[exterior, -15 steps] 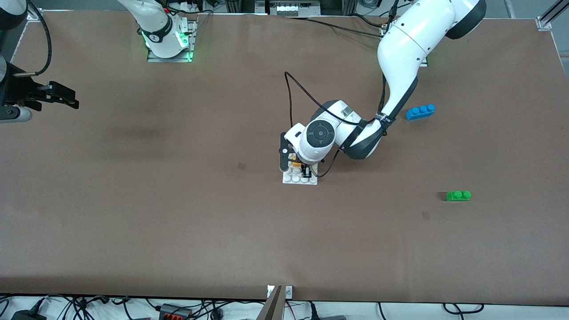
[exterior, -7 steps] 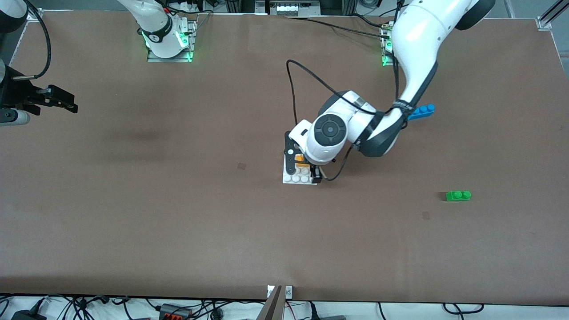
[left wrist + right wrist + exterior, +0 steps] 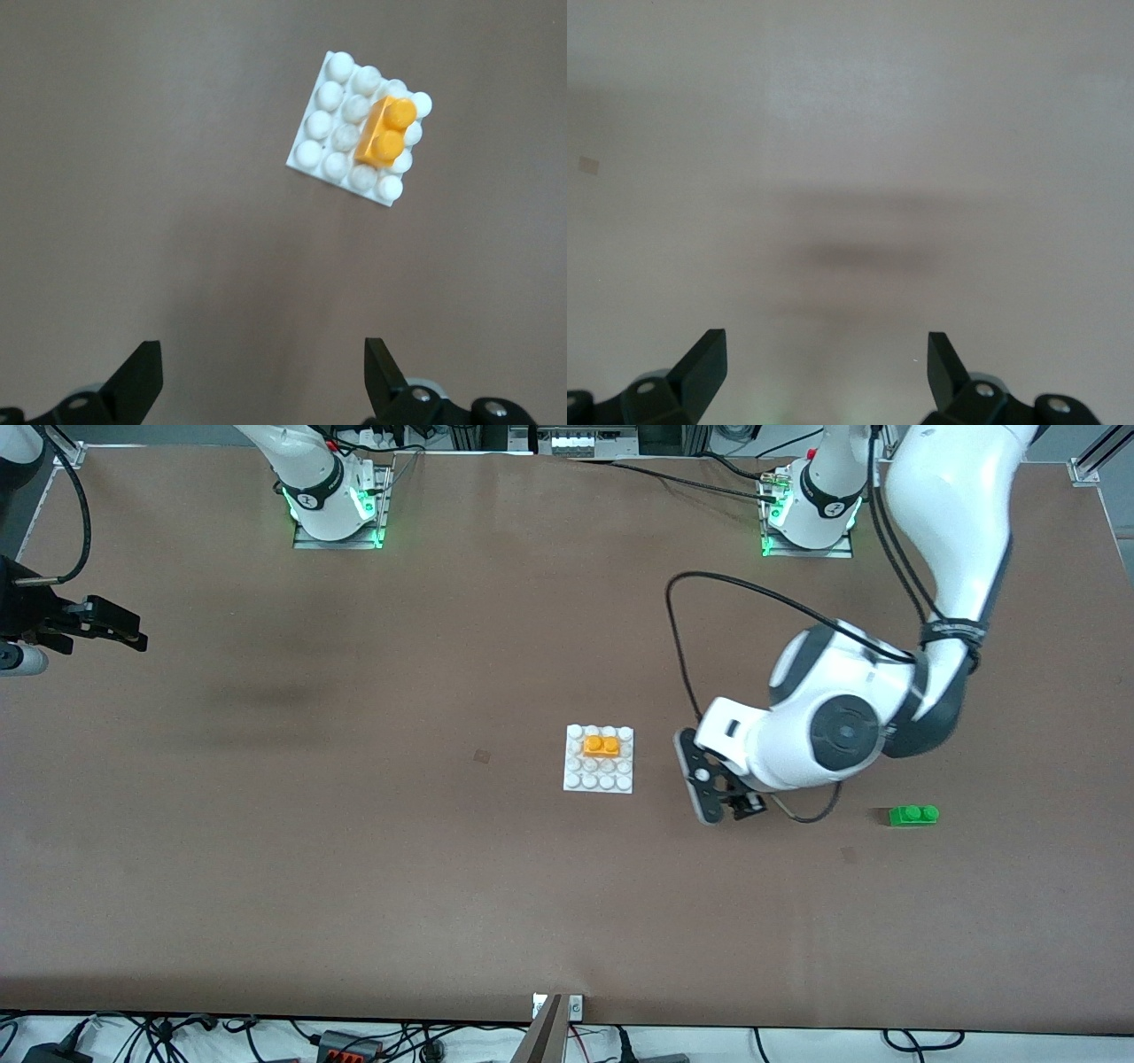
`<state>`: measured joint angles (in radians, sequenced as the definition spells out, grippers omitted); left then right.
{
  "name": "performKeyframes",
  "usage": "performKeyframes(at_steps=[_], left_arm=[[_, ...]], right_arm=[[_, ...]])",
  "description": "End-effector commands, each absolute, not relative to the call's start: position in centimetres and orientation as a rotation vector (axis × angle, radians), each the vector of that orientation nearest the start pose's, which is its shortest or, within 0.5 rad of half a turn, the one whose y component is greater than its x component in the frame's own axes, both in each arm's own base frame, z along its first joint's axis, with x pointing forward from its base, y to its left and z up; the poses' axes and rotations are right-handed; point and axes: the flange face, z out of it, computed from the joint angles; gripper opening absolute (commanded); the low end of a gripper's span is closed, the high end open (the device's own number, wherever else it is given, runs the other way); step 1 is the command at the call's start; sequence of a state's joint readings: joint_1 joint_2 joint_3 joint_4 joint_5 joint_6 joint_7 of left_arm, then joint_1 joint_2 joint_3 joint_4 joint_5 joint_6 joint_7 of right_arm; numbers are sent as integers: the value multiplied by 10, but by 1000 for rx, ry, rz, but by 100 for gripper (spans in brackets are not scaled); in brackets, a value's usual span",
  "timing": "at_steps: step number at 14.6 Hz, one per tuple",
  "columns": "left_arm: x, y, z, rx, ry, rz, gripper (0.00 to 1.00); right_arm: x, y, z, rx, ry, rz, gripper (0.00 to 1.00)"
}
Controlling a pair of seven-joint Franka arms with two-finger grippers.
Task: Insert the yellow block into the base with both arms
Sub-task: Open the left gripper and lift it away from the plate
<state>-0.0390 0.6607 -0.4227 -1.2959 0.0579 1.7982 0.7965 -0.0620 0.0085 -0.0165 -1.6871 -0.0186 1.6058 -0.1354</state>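
You see the yellow block (image 3: 601, 746) seated on the base (image 3: 599, 781): the insertion looks done. The left gripper (image 3: 722, 802) hangs beside it, jaws wide, empty; the right gripper (image 3: 111, 625) waits, wide, empty.

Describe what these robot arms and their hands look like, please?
Both arms are glossy white, rounded tubes with black bands at the joints and loose black cables. The bases glow green. The left hand and right hand are black, each with two flat, pointed fingers. A dark round cap marks the left arm's wrist.
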Motion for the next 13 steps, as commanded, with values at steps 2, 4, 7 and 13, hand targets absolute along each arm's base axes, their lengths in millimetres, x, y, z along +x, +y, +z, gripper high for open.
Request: performKeyframes(at_steps=[2,4,7,13], left_arm=[[673,-195,403,-2874,1821,144,100],[668,-170,437,-2927,1747,94,100],[664,-94,443,-3049,1480,166,100],[633,-44,515,-3271,630,115,100]], right_arm=[[555,-50,571,-3152,-90,137,100],[555,-54,571,-3152,-80,139,100],[555,-54,571,-3152,-80,139,100],[554,-53,570,-3153,-83,147,100]])
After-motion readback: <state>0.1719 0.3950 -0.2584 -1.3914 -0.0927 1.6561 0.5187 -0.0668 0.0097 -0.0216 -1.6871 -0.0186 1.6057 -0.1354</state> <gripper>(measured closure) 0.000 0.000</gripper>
